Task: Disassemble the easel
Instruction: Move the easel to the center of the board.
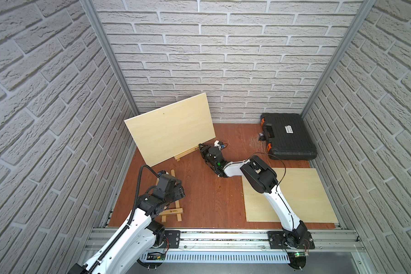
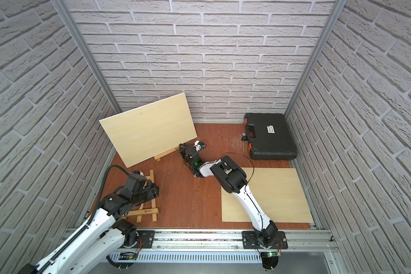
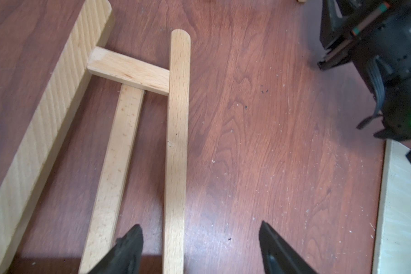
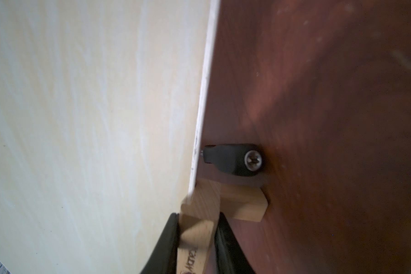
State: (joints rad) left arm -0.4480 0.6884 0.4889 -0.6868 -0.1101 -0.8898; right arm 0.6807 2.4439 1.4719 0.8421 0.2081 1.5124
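Right pincer (image 4: 197, 217) gripping upright easel ledge (image 4: 193, 237), left pincer (image 3: 199, 226) open, flat easel (image 3: 177, 118) lying front-to-back

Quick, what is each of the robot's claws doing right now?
Left gripper: open, holding nothing.
Right gripper: closed on the standing easel's wooden ledge.

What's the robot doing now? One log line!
right end effector: shut on ledge | left end effector: open above flat easel | board: on ledge
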